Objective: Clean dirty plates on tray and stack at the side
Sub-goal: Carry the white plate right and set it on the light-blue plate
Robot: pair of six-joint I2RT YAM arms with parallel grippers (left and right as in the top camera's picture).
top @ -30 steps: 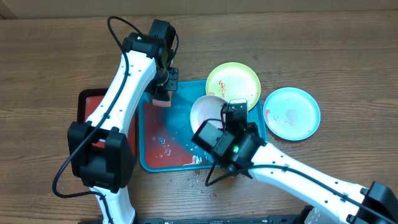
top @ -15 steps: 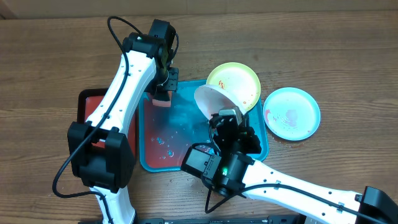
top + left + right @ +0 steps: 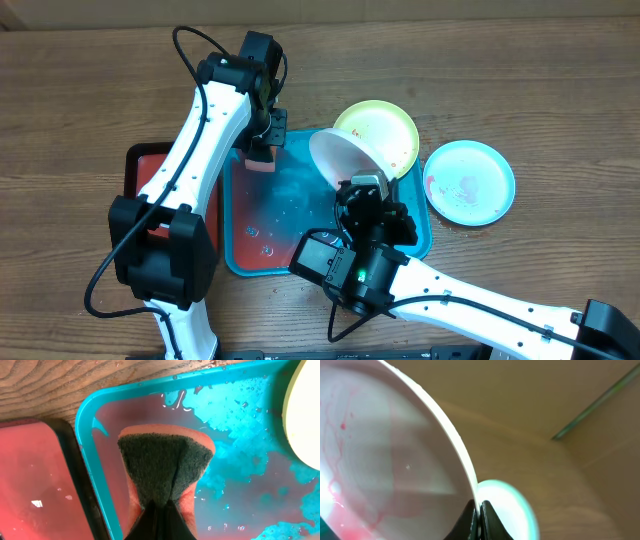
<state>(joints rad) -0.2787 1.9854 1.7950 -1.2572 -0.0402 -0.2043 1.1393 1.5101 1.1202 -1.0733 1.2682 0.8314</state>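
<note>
Left gripper (image 3: 161,506) is pinched shut on the sponge (image 3: 165,460), at the far-left corner of the tray (image 3: 86,425), mid-table. Right gripper (image 3: 477,510) clamps the white plate (image 3: 338,153) by its rim, tilted up over the tray, red streaks showing. Green plate (image 3: 385,128) overlaps the tray's far-right corner. Blue plate (image 3: 470,180) lies on the table toward the right edge. Step, likely: scrubbing the white plate. Next move calls for bringing the sponge onto its smeared face.

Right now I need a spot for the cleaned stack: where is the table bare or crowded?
Bare wood: behind the yellow-green plate and right of the pale blue plate. Crowded: the blue tray, where the left pincer grips a sponge and the right pincer holds the white plate tilted, with the red tray alongside.
</note>
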